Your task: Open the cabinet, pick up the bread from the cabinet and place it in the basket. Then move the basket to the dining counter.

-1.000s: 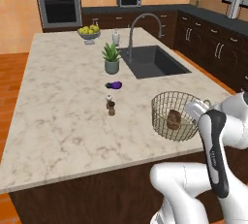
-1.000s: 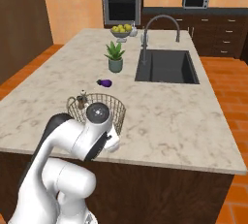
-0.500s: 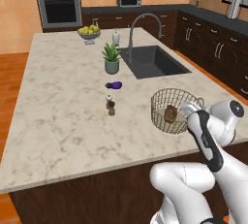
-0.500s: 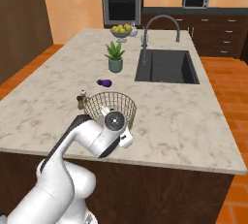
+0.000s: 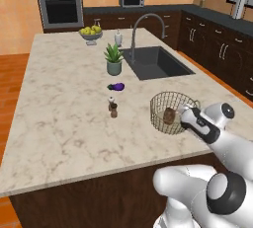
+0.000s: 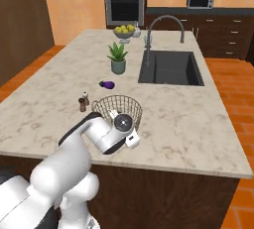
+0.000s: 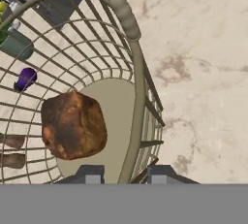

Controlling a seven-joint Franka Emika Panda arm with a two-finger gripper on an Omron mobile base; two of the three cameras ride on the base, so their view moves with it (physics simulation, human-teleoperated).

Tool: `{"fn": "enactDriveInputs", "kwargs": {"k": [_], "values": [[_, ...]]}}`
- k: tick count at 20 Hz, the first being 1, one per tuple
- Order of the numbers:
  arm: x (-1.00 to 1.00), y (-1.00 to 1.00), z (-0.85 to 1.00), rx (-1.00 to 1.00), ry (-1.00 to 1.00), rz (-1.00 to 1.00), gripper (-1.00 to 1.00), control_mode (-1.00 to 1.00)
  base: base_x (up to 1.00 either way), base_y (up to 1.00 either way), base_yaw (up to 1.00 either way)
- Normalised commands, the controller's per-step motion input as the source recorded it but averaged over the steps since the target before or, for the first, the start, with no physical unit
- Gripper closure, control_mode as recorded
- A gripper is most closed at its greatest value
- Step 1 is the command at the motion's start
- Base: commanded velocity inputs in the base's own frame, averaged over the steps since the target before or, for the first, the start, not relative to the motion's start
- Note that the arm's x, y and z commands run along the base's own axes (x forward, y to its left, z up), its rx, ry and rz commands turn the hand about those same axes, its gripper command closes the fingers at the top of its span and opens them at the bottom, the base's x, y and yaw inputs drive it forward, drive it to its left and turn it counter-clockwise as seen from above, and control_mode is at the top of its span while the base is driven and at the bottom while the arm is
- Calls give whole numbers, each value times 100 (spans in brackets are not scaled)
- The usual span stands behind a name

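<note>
Basket (image 5: 172,112) and bread (image 5: 169,116) are what you have to mind: the wire basket is held just above the dining surface (image 5: 64,123) near its front edge, at about 3 o'clock in the left base view, with the bread lying on its beige bottom. Your tool (image 7: 122,173) is set narrow across the basket's wire rim; in the hand view one fingertip sits inside the wall and the other outside, so it reads as a pinch on the rim itself.

Working left to right across the left base view: the pepper mill (image 5: 113,109) stands at about 9 o'clock from the basket, well apart, and the small purple item (image 5: 116,87) lies beyond it toward 11 o'clock. The potted plant (image 5: 113,59) and the sink (image 5: 154,62) are farther back, at about 12 o'clock. The basket comes next, and the arm's wrist crowds it from 4 o'clock.

What could go wrong from here, as I judge it: you hold one thin wire rim, off centre. If you lift or swing quickly, the basket may pivot about the fingers, tip, and roll the bread out. If you open while the basket hangs over the near edge, it could drop to the floor. Withdrawing before the fingers clear the rim could drag the basket along. Pushing it toward 9 o'clock risks knocking over the pepper mill.
</note>
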Motion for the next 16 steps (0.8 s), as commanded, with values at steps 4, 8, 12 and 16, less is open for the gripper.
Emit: {"fn": "enactDriveInputs", "kwargs": {"k": [4, 8, 12, 16], "values": [[32, 0, -38, 0, 1, 0, 100, -100, 0, 0, 0], [23, -2, -35, 0, 1, 0, 100, -100, 0, 0, 0], [16, -1, -31, 0, 0, 0, 100, -100, 0, 0, 0], [10, 0, -16, 0, -1, 0, -100, -100, 0, 0, 0]]}}
